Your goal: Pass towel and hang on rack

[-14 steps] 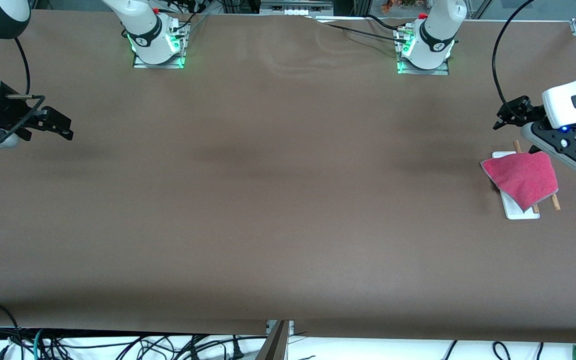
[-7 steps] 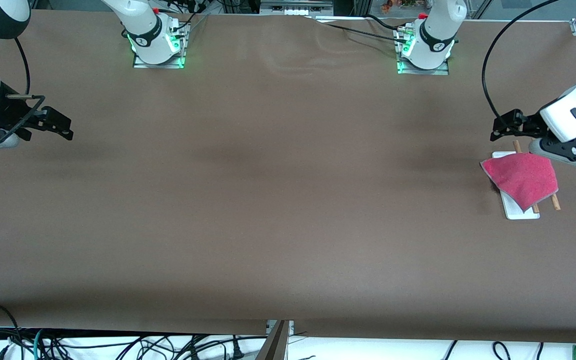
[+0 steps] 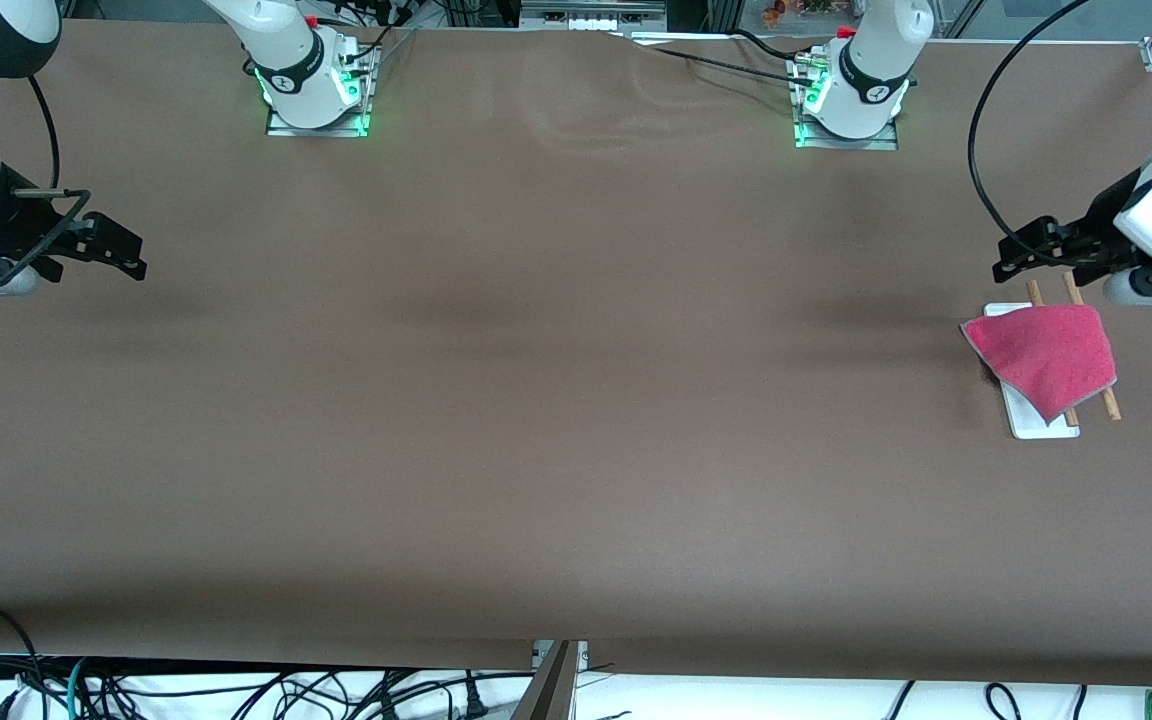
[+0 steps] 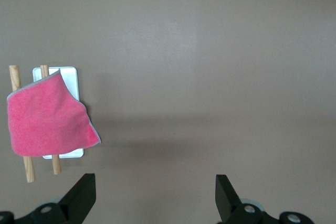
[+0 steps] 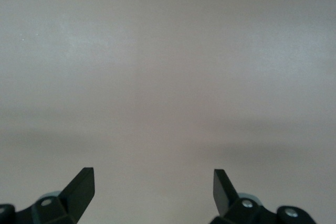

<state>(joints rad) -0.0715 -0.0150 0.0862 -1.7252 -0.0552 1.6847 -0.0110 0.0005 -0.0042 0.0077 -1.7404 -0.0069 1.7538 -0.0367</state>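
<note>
On two wooden rods of the rack (image 3: 1041, 425), soft pink towel (image 3: 1041, 355) draped.

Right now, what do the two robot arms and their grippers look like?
Both arms are glossy white with black joint bands, bolted to metal base plates lit by green lights. The left gripper is black with two wedge-shaped fingers on a white wrist block with a grey flange; a black cable loops above it. The right gripper is also black, below a silver cylindrical wrist, with black cables alongside.
</note>
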